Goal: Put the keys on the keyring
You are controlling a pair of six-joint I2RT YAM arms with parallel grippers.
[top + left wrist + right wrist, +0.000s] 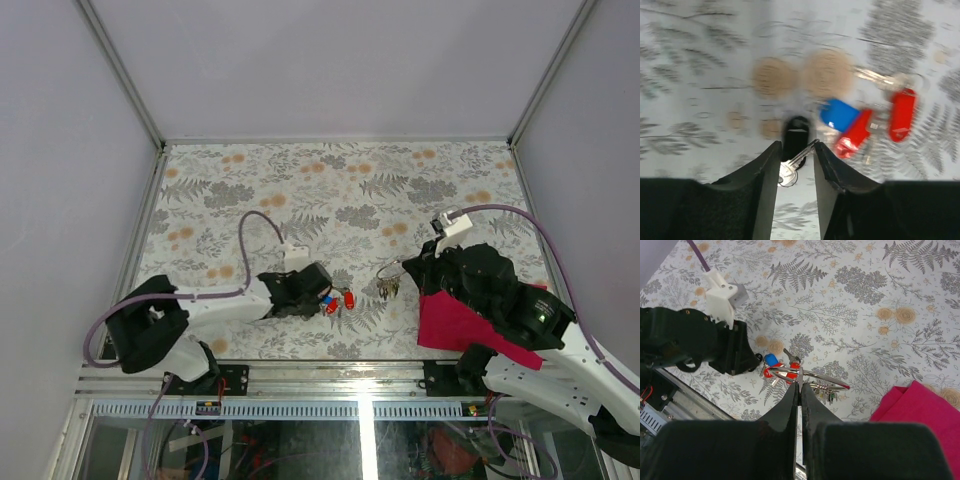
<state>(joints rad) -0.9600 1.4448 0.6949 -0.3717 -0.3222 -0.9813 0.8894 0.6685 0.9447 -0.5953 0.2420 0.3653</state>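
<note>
I am watching the left gripper (pixel 797 147) first. Its fingers (pixel 765 182) are opening around the silver shank of a dark-headed key (pixel 796 131), which is sitting slantwise between them. That skewed position is worrying me, since a light knock could be twisting the key round or dropping it onto the table (pixel 300 190). Just to its right, the blue key (pixel 839 114) and two red keys (pixel 902 115) are lying in a loose clump on the table, and I judge that any sideways sweep of the left arm is risking scattering them. Further right, the right gripper (pixel 800 386) is pressing its fingers together on the thin wire of the ring (pixel 827 381), holding it near that clump. So thin a wire could be swivelling in the pinch, and the small keys (pixel 826 392) hanging from it could be snagging an incoming key. The red cloth (pixel 920 410) is lying at the far right, apart from all this. As for direction, the dark-headed key is running its long axis away from the left wrist, dark head outward, silver end back toward the wrist. The ring is stretching crosswise to the right fingers, reaching out on either side of the pinch.
</note>
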